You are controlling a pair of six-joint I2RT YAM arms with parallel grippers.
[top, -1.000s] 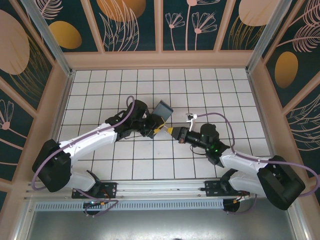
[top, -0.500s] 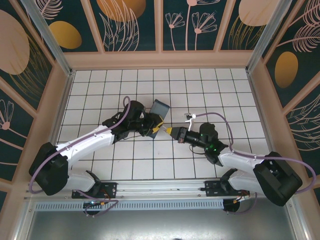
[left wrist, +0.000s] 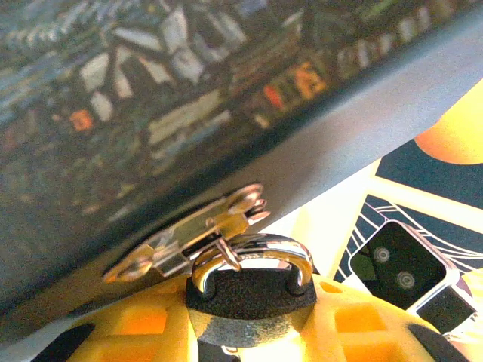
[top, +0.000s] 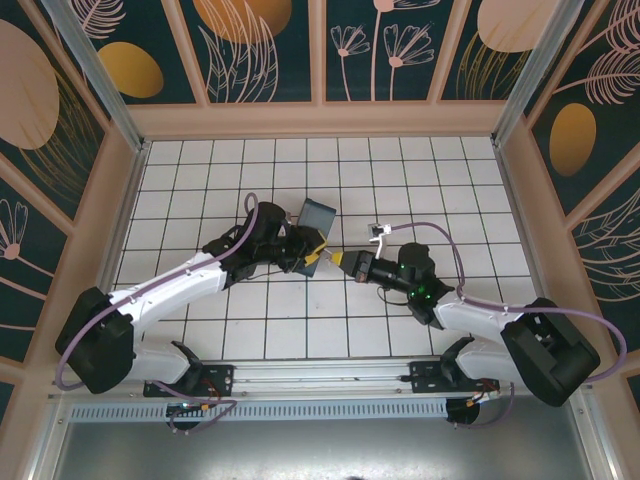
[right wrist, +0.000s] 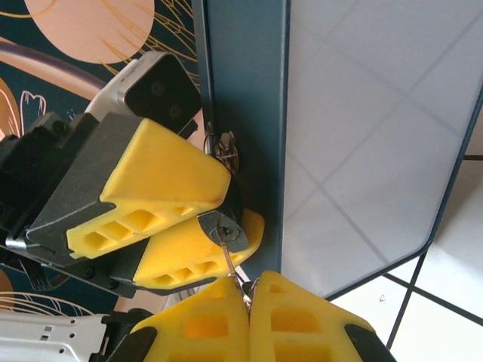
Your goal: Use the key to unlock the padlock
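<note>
Right wrist view: the right gripper (right wrist: 249, 302) is pressing its jaws together on the key (right wrist: 230, 260). The blade is running straight up into the keyhole of the padlock (right wrist: 224, 228), right against the edge of the box (right wrist: 245, 90). The left gripper (right wrist: 226, 205) is pinching the padlock's dark body between its yellow jaws, bracing it beside that same box edge. From the left wrist, the shackle (left wrist: 256, 249) is sitting closed, threaded through the hasp (left wrist: 189, 235) on the box's side. So we're watching the insertion step; how deep the key is sitting I can't tell. The next move, to my eye, is calling for the right wrist to turn about the blade's axis. Meanwhile the left is needing to hold the body firm against the box so the shackle can pop.
</note>
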